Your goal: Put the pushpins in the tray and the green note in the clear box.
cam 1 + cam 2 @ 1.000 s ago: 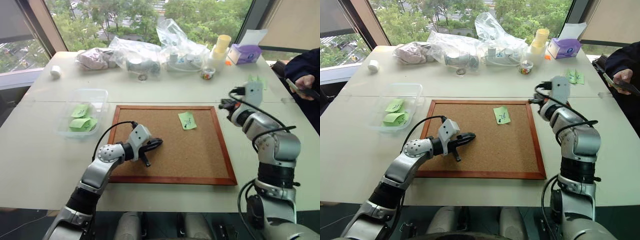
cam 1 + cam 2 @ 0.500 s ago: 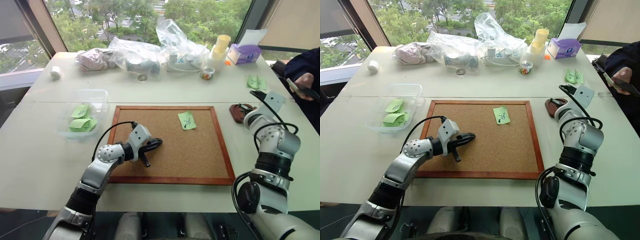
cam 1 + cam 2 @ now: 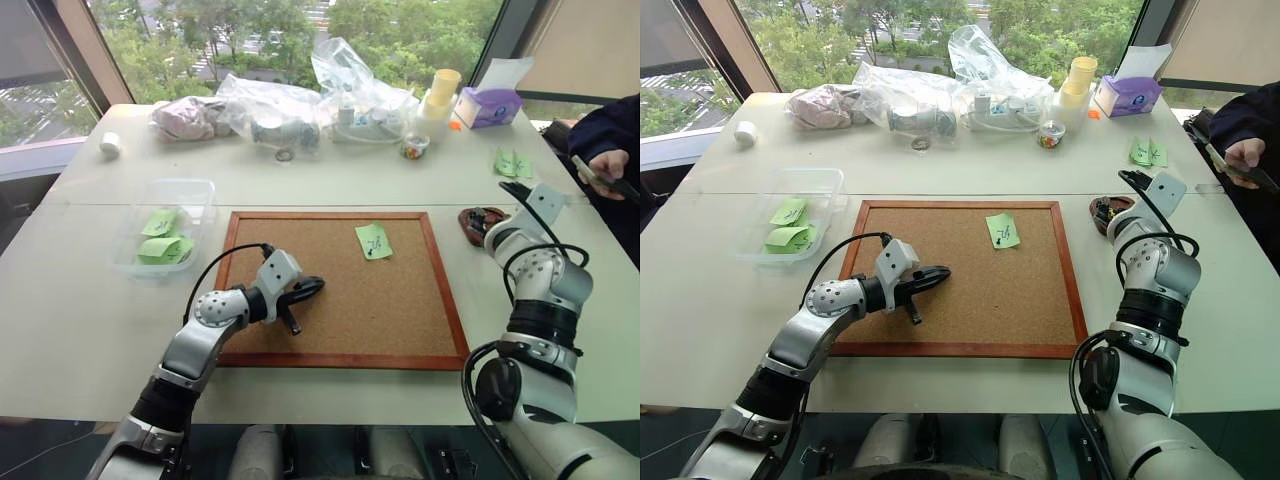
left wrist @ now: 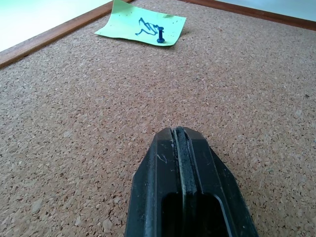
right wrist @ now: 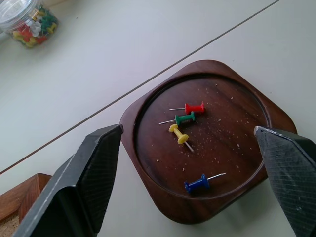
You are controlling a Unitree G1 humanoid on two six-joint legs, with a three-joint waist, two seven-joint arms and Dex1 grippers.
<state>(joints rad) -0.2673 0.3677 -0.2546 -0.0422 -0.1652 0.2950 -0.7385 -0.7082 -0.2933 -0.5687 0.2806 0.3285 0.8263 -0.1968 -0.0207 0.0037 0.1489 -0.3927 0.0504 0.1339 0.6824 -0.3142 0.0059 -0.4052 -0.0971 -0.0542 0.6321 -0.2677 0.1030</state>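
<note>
4 pushpins [image 5: 190, 129] lie in the tray [image 5: 148, 103]. The right pincer [image 5: 190, 182] is wide open and empty, the left pincer [image 4: 177, 163] shut and empty. 1 green note [image 3: 374, 240] is left, pinned.

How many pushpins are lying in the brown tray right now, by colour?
Red pushpin: 1
Green pushpin: 1
Yellow pushpin: 1
Blue pushpin: 1
Total in the tray: 4

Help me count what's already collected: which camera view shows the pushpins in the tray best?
The right wrist view: it looks straight into the tray, where four pushpins lie, red, green, yellow and blue. In the head views the tray is a small dark dish beside the corkboard, its pins too small to count.
</note>
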